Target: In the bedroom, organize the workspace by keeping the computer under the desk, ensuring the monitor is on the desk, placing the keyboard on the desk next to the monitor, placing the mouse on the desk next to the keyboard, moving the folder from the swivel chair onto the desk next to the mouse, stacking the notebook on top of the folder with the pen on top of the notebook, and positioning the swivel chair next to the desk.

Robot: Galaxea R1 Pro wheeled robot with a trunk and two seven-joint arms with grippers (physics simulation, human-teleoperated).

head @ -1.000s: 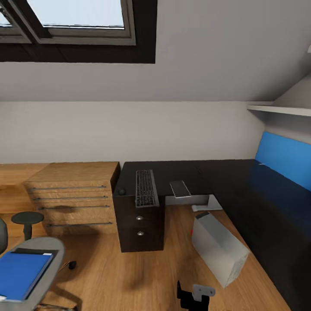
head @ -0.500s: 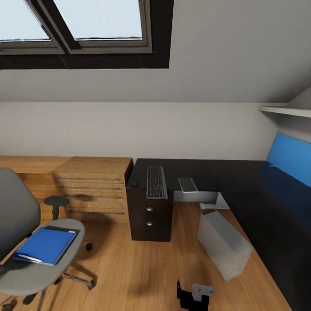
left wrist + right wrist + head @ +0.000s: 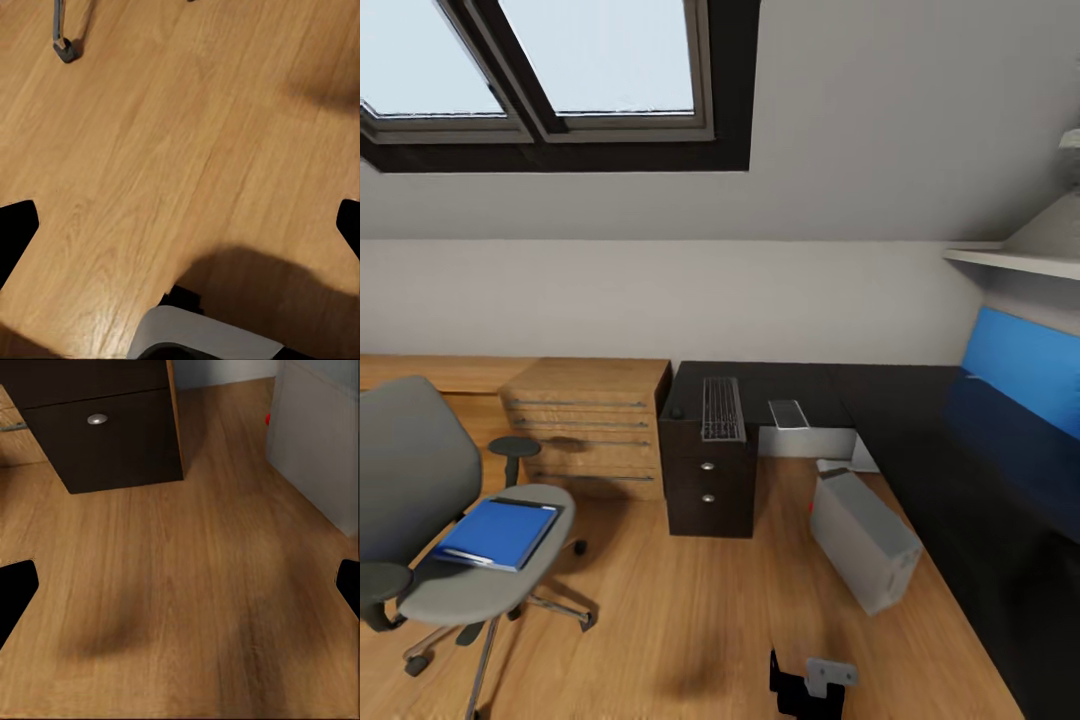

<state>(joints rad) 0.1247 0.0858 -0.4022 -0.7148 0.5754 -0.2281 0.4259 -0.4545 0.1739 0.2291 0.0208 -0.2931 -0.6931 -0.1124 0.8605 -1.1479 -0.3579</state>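
Note:
The grey swivel chair (image 3: 415,490) stands on the floor at the left, with the blue folder (image 3: 498,533) flat on its seat. The black L-shaped desk (image 3: 920,420) runs along the back and right. On its left end lie the keyboard (image 3: 722,408), the small black mouse (image 3: 676,411) to its left, and a small grey flat book, apparently the notebook (image 3: 788,413), to its right. The silver computer (image 3: 863,540) sits askew on the floor beside the desk, also seen as a grey case (image 3: 315,442). My left gripper (image 3: 180,232) and right gripper (image 3: 180,585) hang open over bare floor. The monitor is out of view; the pen is on the folder.
A light wooden chest of drawers (image 3: 585,425) stands left of the desk's black drawer unit (image 3: 707,480), whose knobbed drawer front (image 3: 105,435) is close ahead of the right gripper. A chair caster (image 3: 66,50) and my pale base (image 3: 202,337) show. Skylights are overhead, a shelf (image 3: 1015,260) at right.
The camera has pulled back and turned left, bringing the whole swivel chair with the folder into the picture. The desk items and computer lie as before.

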